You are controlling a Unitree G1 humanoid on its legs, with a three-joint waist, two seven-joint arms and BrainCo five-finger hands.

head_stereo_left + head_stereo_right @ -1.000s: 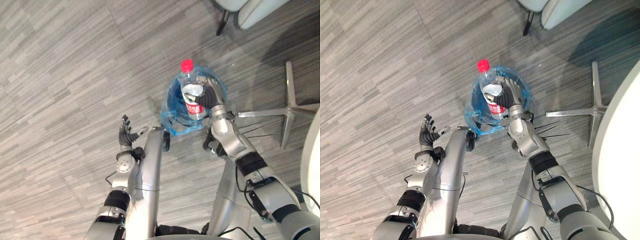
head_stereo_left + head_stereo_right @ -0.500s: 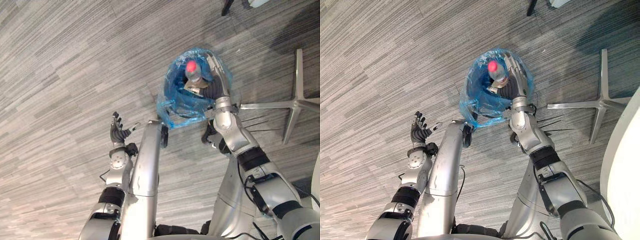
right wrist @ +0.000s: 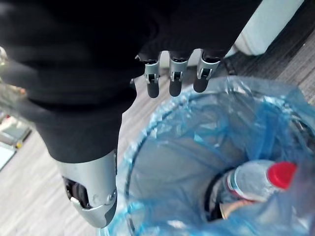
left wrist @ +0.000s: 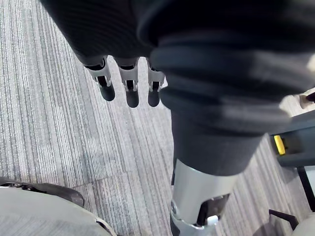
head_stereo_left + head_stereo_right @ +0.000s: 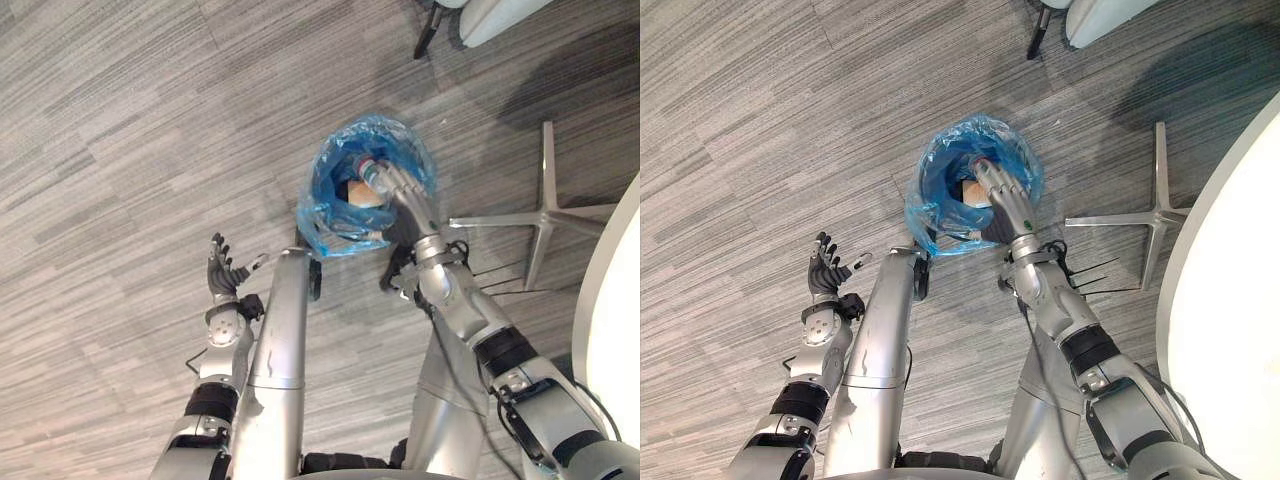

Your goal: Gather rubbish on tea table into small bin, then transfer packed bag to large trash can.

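Lying inside the small bin lined with a blue plastic bag (image 5: 320, 215), the clear plastic bottle with a red cap (image 3: 256, 179) is free of the right robot hand (image 5: 400, 200), whose fingers stretch straight over the rim. At near left, the left robot hand (image 5: 224, 272) hangs spread wide above the grey carpet floor (image 5: 120, 150).

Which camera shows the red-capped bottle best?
The right wrist view: the bottle lies in the blue-lined bin, red cap plain. In both eye views the right hand mostly covers it. The left wrist view faces floor.
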